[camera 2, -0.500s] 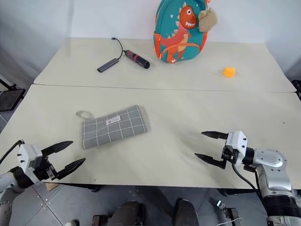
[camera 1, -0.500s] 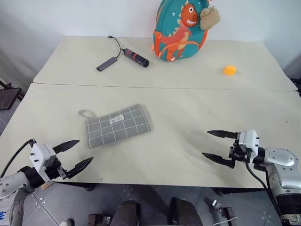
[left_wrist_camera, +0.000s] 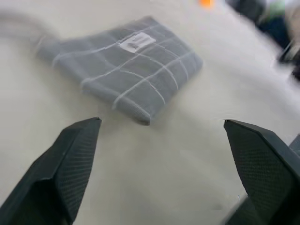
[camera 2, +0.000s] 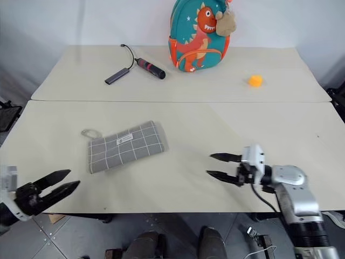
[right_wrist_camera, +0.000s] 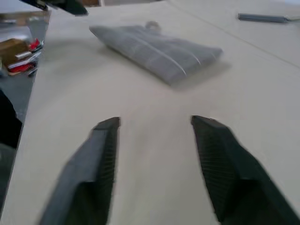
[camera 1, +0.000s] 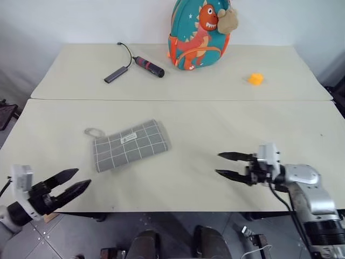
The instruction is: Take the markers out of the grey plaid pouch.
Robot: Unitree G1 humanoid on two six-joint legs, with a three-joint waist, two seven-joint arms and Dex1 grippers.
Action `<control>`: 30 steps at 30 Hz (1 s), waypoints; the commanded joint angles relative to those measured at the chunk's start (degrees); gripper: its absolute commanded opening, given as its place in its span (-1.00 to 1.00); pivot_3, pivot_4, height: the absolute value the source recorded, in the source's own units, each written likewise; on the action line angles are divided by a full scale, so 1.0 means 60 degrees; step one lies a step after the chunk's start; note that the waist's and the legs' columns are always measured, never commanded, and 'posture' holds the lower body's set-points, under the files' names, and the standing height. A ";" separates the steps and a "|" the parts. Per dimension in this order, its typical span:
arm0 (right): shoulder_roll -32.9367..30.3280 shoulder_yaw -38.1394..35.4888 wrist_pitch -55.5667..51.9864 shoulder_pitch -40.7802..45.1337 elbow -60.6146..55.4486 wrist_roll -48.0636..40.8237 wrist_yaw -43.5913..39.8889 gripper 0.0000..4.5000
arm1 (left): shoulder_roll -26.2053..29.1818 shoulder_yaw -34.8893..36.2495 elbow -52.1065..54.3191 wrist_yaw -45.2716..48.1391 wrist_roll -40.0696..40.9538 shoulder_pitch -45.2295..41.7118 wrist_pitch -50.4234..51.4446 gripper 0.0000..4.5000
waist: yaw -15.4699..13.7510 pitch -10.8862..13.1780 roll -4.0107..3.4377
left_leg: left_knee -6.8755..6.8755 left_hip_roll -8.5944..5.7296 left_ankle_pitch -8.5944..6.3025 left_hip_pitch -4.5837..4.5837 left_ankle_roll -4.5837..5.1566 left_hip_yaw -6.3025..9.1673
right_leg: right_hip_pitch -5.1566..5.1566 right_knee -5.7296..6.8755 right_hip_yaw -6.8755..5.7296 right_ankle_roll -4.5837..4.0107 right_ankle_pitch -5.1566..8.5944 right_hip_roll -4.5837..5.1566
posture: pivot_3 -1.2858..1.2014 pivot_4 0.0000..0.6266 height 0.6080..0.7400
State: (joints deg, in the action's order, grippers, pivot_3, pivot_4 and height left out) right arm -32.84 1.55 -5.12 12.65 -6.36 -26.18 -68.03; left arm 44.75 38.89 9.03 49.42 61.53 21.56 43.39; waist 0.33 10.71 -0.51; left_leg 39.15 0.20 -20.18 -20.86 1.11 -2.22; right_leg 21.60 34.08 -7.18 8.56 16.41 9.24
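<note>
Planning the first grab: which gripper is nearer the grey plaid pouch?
Left. The left gripper sits off the near table edge, just short of the grey plaid pouch; the right gripper is farther away across bare table.

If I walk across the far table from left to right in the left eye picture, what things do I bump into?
Flat dark grey stick on a black cable → thick red-and-black stick → teal dinosaur backpack with a beige plush toy → small orange object.
</note>
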 commanded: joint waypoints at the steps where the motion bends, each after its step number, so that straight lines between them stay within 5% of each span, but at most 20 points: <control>1: 0.0404 0.0754 -0.0532 0.0674 -0.0948 0.0707 0.1033 -0.51 | 0.0418 0.0480 -0.0673 -0.1318 0.1484 -0.0452 0.2191 1.00 | -0.0021 0.0002 -0.0003 | 0.0000 -0.0004 0.0000 -0.0001 -0.0001 0.0004 | 0.0005 0.0005 0.0003 -0.0001 0.0001 0.0001 | 0.03 -0.52 1.00; 4: 0.1504 0.1574 -0.1831 0.1844 -0.1065 0.1348 0.2637 -0.98 | 0.0900 0.0312 -0.2073 -0.2438 0.1888 -0.2084 0.3420 1.00 | -0.0077 -0.0005 0.0013 | 0.0004 -0.0029 0.0005 -0.0006 -0.0001 0.0017 | 0.0012 0.0023 0.0003 -0.0004 0.0002 0.0016 | 0.03 -0.52 1.00; 11: 0.3001 0.2926 -0.2476 0.3153 -0.0077 0.2792 0.4122 -1.00 | 0.1319 -0.0331 -0.4269 -0.3881 0.1686 -0.5015 0.5653 1.00 | 0.0114 -0.0030 0.0058 | -0.0001 -0.0090 0.0008 -0.0049 -0.0015 0.0002 | 0.0143 0.0181 0.0032 -0.0019 0.0010 0.0017 | 0.03 -0.52 1.00; 18: 0.4391 0.3353 -0.2651 0.4249 0.1851 0.3663 0.5134 -1.00 | 0.1568 -0.1517 -0.5468 -0.3693 0.0576 -0.6812 0.6773 1.00 | 0.0409 -0.0030 0.0062 | -0.0012 -0.0072 0.0018 -0.0045 -0.0039 -0.0009 | 0.0149 0.0178 0.0028 -0.0027 0.0014 -0.0009 | 0.03 -0.52 1.00; 30: 0.3772 0.4113 -0.2467 0.4287 0.2741 0.4614 0.4186 -1.00 | 0.1736 -0.2571 -0.6733 -0.2518 -0.1101 -0.8247 0.7178 1.00 | 0.0474 -0.0037 0.0073 | -0.0007 -0.0072 0.0023 -0.0017 -0.0050 -0.0015 | 0.0141 0.0211 0.0056 -0.0029 0.0016 -0.0011 | 0.03 -0.52 1.00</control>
State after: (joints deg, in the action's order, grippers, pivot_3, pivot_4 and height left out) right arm -9.60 25.44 -19.82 39.51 9.56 0.78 -41.83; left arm 54.28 24.91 -30.14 33.14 57.09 -27.68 85.57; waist 3.18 10.49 -0.07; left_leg 39.10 -0.23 -20.04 -20.93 0.81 -2.35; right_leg 22.45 35.37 -6.81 8.38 16.51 9.18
